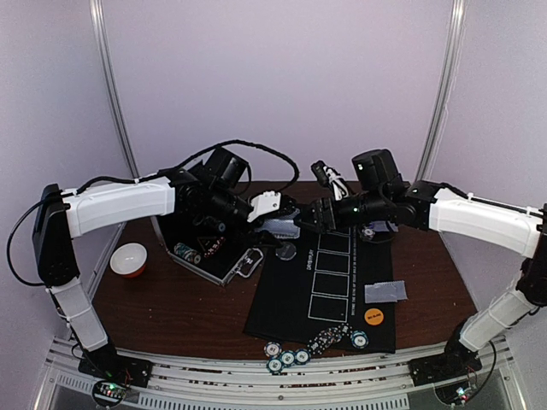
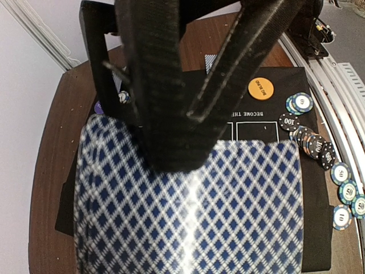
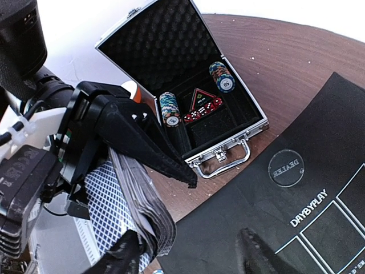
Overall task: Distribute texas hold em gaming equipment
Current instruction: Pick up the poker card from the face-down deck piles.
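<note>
**Deck held above the far middle of the counter (image 1: 171, 307), dealing under way**
Your left hand (image 2: 188, 137) is clenched on the blue-diamond card deck (image 2: 188, 217). Your right hand (image 3: 188, 257) is spread beside it, so next you likely pinch off cards for the mat (image 1: 282, 316). Readable: DAYBYPLAY, a DEALER disc (image 3: 286, 168), and 100 and 50 on chips (image 1: 288, 357) by the near edge.

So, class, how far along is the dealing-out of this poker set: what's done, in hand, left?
Done: some cards, chips and an orange button lie on or by the black mat. In hand: the left gripper clamps the deck, the right gripper open beside it. Left: two chip stacks sit in the case.
</note>
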You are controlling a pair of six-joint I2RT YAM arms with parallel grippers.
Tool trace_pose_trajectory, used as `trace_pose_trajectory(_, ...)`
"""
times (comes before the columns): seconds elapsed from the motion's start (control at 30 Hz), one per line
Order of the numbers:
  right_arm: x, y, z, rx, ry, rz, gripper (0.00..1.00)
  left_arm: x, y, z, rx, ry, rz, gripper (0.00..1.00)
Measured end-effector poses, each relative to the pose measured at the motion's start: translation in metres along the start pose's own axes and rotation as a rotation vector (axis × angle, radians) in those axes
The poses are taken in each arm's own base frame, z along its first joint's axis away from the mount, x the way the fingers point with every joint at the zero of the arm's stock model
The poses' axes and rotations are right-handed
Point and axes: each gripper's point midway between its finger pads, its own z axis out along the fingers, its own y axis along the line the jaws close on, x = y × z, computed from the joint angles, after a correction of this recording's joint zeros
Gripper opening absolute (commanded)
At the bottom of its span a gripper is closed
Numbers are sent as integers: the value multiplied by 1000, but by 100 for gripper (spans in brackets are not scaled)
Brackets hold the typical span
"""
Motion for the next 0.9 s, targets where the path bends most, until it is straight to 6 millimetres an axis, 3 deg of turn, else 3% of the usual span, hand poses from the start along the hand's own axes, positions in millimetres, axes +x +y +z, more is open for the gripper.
trace_pose_trajectory(0.23,-11,14,-1,-72,-40,-9,82,0,0,0,0,0,0,56)
trace_pose_trajectory(0.33,-18,16,5,-88,-66,-1,84,0,0,0,1,-1,0,56)
trace_pose_trajectory(0.6,-7,2,32,-74,-32,38,81,0,0,0,0,2,-1,56)
trace_pose_trajectory(0.9,-2,-5,26,-16,-18,26,71,1,1,0,-8,8,0,56)
